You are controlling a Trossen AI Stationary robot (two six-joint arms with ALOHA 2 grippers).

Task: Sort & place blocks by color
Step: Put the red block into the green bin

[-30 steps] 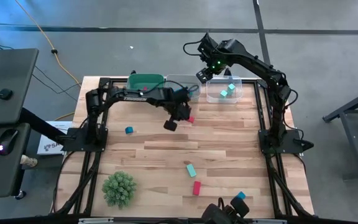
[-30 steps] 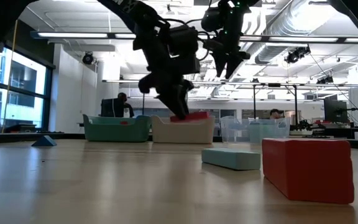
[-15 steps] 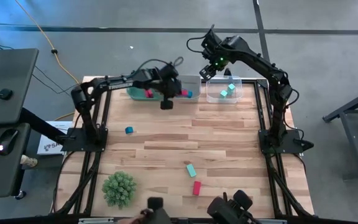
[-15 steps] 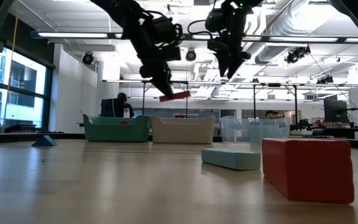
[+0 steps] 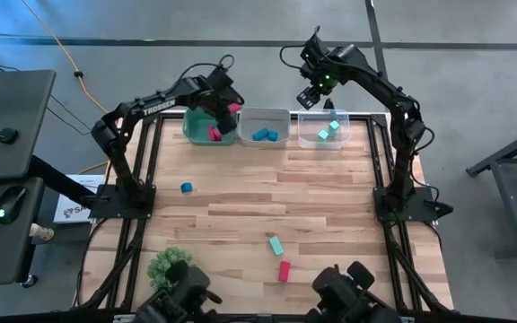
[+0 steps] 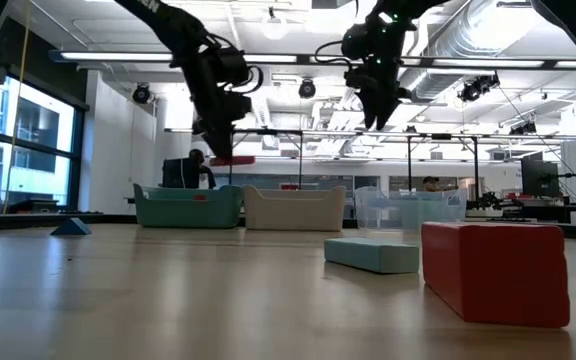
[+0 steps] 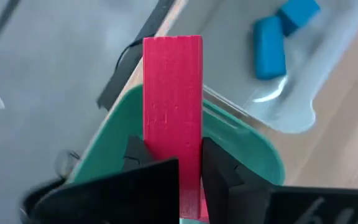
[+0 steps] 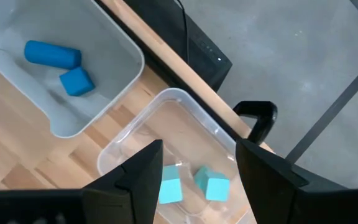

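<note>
My left gripper (image 5: 230,115) is shut on a red bar (image 7: 173,106) and hangs over the far right part of the green bin (image 5: 203,124), which holds another red block (image 5: 213,135). My right gripper (image 8: 197,168) stands open, with nothing between its fingers, above the clear bin (image 5: 323,131) holding two teal blocks (image 8: 169,190). The white bin (image 5: 264,124) between them holds blue blocks (image 8: 51,55). A blue triangular block, a teal block (image 5: 276,245) and a red block (image 5: 284,270) lie flat on the table. My left gripper pinches the red bar between its two fingers (image 7: 138,155), on the bar's two long sides near one end (image 7: 173,171). The fingers come from above, slanting down. The bar is lifted clear and lies about level (image 6: 231,160) above the green bin.
A green spiky ball (image 5: 170,265) sits at the table's near left. The three bins stand in a row along the far edge. In the low view the teal block (image 6: 373,255) and red block (image 6: 496,272) lie close to the camera.
My left gripper has carried the red bar from over the table's far middle up and toward the far left, to above the green bin, rolling as it went. The bar has stayed in the hold. My right gripper has shifted slightly toward the far edge.
</note>
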